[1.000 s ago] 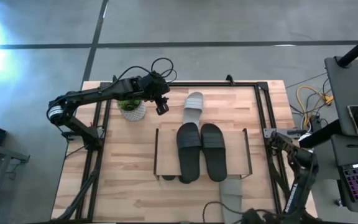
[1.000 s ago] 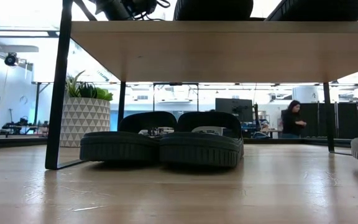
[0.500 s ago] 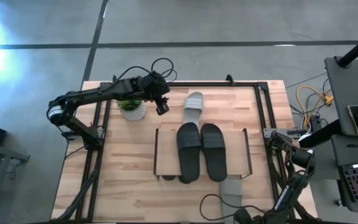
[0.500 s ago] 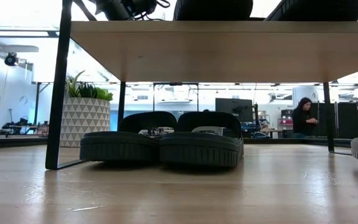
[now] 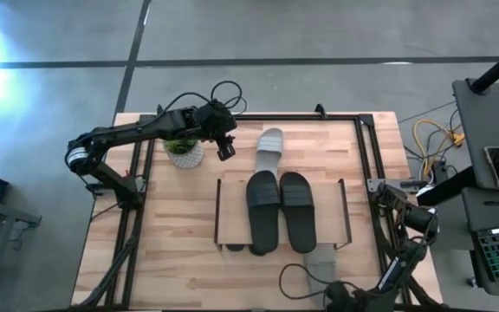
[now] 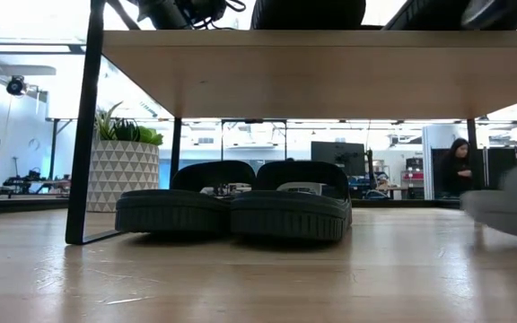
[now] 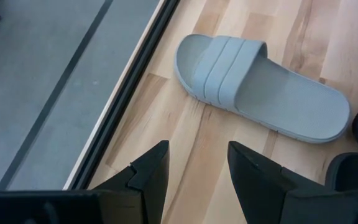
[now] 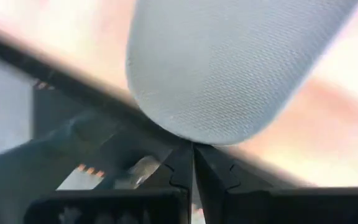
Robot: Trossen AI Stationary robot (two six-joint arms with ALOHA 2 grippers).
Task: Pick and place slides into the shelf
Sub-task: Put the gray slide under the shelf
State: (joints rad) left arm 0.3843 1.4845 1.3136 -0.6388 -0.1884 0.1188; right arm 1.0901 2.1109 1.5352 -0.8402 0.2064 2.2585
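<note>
Two black slides (image 5: 281, 211) lie on top of the shelf (image 5: 232, 217), and two more (image 6: 232, 211) stand under its plank (image 6: 312, 72). One light grey slide (image 5: 269, 147) lies flat on the table beyond the shelf. My left gripper (image 7: 194, 168) hovers open just left of it, over bare wood. A second light grey slide (image 5: 319, 260) is at the table's near edge. My right gripper (image 8: 193, 152) is shut at that slide's rounded end. My right gripper's shut fingertips (image 8: 185, 163) meet at the rim of the near grey slide's rounded end (image 8: 194, 134), coming from the table's near side. The slide itself hides how much of the rim lies between them. In the low view the slide (image 6: 510, 202) shows tipped, one end raised off the wood.
A small plant in a white patterned pot (image 5: 184, 152) stands at the far left, under my left arm. Black rails (image 5: 366, 173) run along the tabletop's sides. A person (image 6: 460, 170) stands in the room behind. Bare wood lies left of the shelf.
My right arm has swung toward the table's left along the near edge. The near grey slide has shifted with it: in the low view it has come further into the picture and its end has risen. My left gripper has kept still.
</note>
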